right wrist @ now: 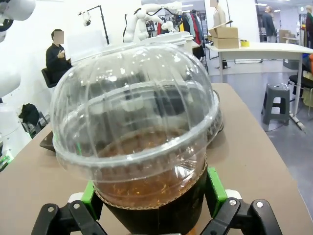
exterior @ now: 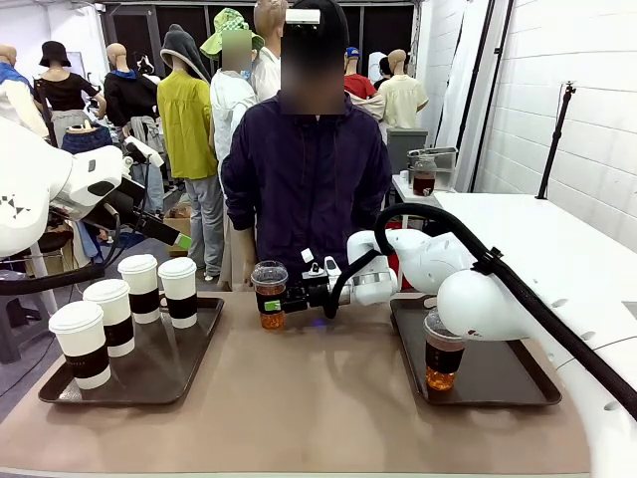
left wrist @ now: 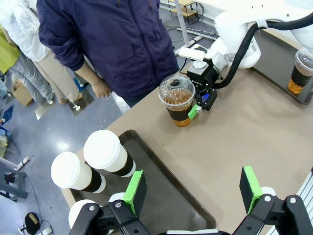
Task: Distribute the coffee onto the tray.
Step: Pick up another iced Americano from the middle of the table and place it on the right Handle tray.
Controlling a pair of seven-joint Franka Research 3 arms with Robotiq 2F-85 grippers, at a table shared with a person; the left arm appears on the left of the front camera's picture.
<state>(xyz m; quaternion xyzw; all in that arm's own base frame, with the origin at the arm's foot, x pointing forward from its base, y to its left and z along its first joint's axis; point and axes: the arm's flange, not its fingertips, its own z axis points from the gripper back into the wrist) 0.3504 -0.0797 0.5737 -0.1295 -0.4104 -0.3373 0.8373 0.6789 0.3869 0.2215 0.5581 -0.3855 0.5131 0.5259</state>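
Note:
Several white lidded coffee cups with dark sleeves (exterior: 109, 317) stand on the dark left tray (exterior: 199, 349). A clear dome-lidded iced coffee (exterior: 269, 294) stands on the tan table between the trays. My right gripper (exterior: 284, 299) reaches across to it, open, one green pad on each side of its sleeve (right wrist: 137, 122). A second iced coffee (exterior: 443, 354) stands on the right tray (exterior: 498, 383). My left gripper (left wrist: 193, 186) hangs open and holds nothing above the left tray (left wrist: 166, 191), near two of the white cups (left wrist: 105, 152).
A person in a dark jacket (exterior: 304, 169) stands at the far edge, one hand (left wrist: 101, 89) hanging beside the table. Bare tan tabletop (exterior: 318, 398) lies between the trays. Another cup (exterior: 424, 174) sits on a far table.

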